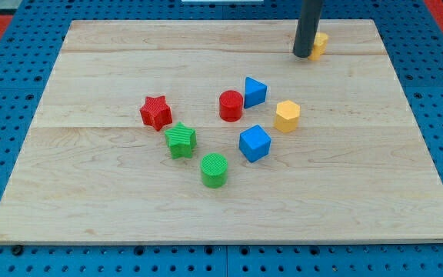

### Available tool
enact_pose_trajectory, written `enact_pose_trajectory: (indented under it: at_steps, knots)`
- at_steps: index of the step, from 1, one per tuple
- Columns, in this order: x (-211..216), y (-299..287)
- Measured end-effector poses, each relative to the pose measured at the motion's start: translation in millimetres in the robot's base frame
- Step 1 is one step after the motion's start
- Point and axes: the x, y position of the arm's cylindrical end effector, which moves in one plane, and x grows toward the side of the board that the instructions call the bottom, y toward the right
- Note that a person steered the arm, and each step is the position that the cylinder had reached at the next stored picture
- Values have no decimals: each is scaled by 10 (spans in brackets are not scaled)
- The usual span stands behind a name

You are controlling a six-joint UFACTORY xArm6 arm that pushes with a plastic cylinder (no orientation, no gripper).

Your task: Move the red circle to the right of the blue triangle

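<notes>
While my tip (301, 55) sits at the upper right against a yellow block (319, 44), the red circle (231, 105) waits mid-frame, touching the blue triangle (254, 91) on its right (wrong side!). No jaws here, just a rod, so a push around looks needed.

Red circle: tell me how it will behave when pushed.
The red circle stands on its flat end, squat, so it will probably slide, not tip or roll. Its round side may slip off my tip on an off-centre push. It almost touches the blue triangle, which may shift.
</notes>
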Motion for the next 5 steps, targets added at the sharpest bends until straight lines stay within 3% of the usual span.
enact_pose_trajectory:
  at_steps: [2, 4, 5]
  knots:
    - [11, -79]
    - [303, -1475]
    - [538, -1690]
